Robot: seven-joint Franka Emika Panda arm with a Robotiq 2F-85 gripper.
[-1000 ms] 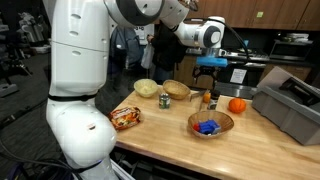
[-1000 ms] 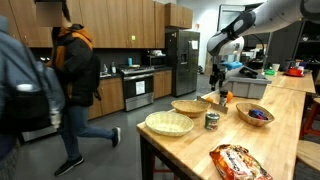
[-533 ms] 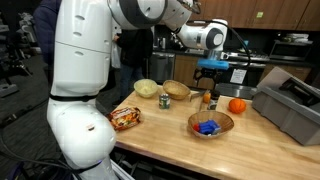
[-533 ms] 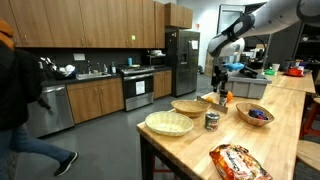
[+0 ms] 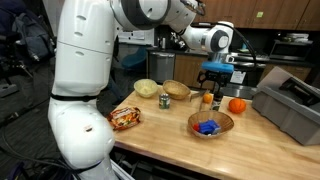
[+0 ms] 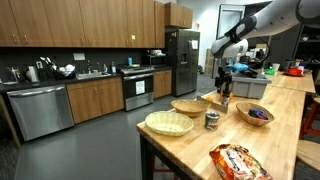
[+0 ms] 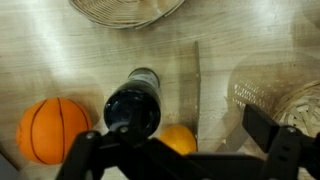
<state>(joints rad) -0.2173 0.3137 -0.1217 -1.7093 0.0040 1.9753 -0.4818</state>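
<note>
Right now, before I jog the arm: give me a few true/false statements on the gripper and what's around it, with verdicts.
1. The gripper is open and holds nothing. True.
2. The bottle lies on its side. False: it stands upright, right under the gripper.
3. The bowl holds a blue thing. True.
4. The can sits inside a woven basket. False: it stands on the table, next to the baskets.
5. An orange ball rests on the table near the bottle. True.
</note>
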